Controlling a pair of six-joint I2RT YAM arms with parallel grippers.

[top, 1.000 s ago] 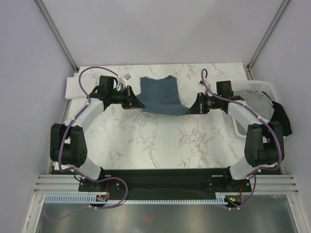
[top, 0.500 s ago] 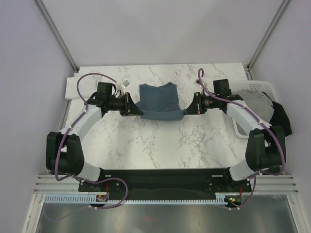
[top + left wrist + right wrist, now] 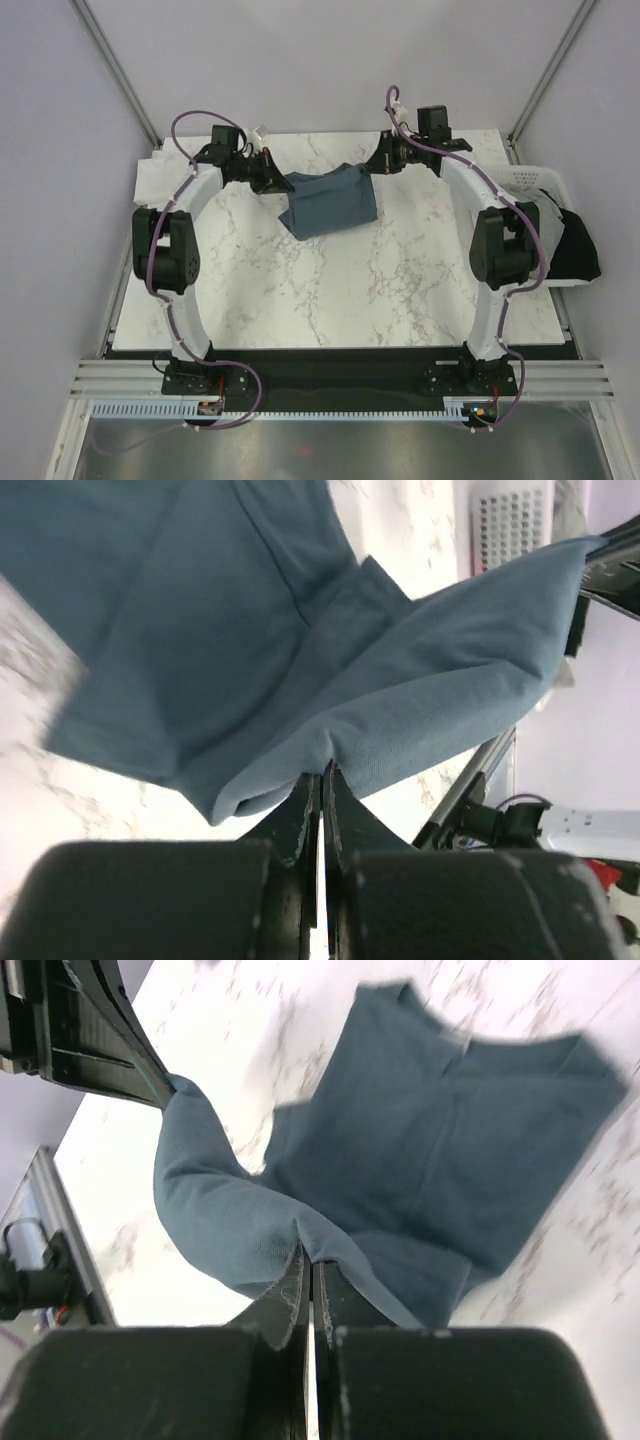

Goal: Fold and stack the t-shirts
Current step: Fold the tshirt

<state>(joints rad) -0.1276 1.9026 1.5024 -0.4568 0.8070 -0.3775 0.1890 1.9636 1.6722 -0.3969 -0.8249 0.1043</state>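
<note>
The dark slate-blue t-shirt (image 3: 330, 200) is lying on the far middle of the marble-patterned table (image 3: 330, 295), partly folded; its far edge is being lifted off the surface between the two arms. The left gripper (image 3: 281, 183) is grasping the far-left end of that edge; in the left wrist view its fingers (image 3: 300, 820) are pressing together on a pinch of blue cloth. The right gripper (image 3: 373, 167) is grasping the far-right end; in the right wrist view its fingers (image 3: 285, 1300) are clamping a fold of the same cloth. The cloth is sagging between the two grips; the rest of the shirt is resting on the table on the near side. The white slatted basket (image 3: 530, 175) is sitting at the right edge of the table; a light grey t-shirt (image 3: 548, 215) is lying in it; a black t-shirt (image 3: 575, 250) is draping over its right side. A white t-shirt (image 3: 150, 182) is lying at the far left edge of the table.
</note>
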